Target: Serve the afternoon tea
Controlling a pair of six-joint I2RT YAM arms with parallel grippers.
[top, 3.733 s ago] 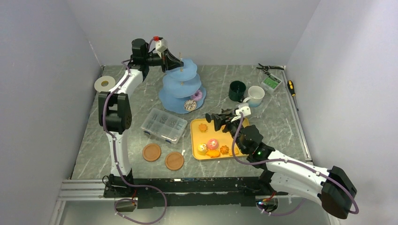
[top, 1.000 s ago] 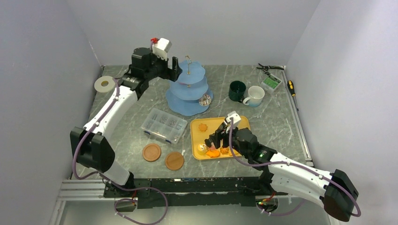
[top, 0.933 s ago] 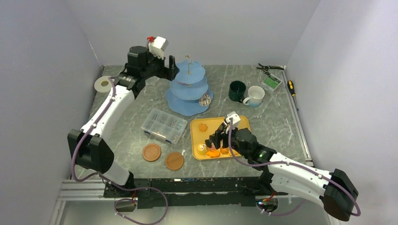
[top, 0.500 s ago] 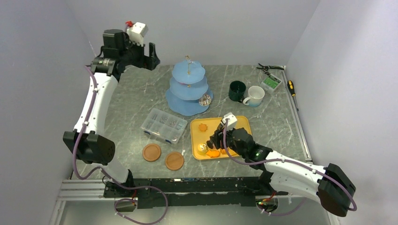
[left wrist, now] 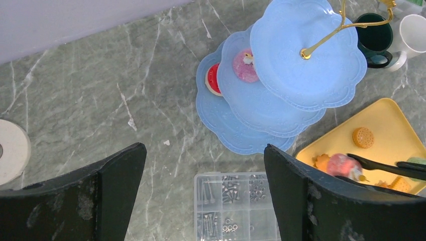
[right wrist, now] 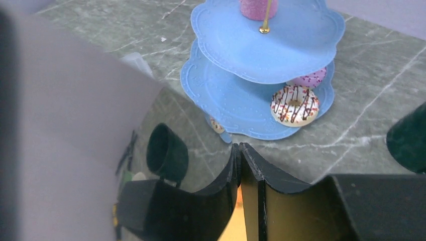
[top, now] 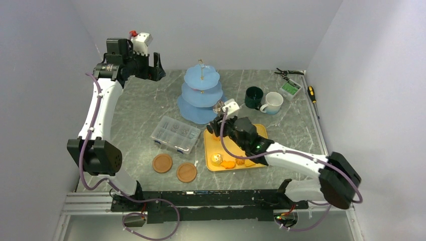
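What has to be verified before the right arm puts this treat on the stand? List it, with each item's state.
1. Hold of the black tongs on the pink treat: ok, pinched.
2. Grip of the right gripper on the tongs: ok, shut on them.
3. Free room on the blue stand: ok, top tier bare.
4. Position of the left gripper: ok, open, high at the far left, apart from the stand.
5. The dark-green mug and white mug: ok, right of the stand, off the path.
6. Height of the treat against the tier rims: cannot tell.
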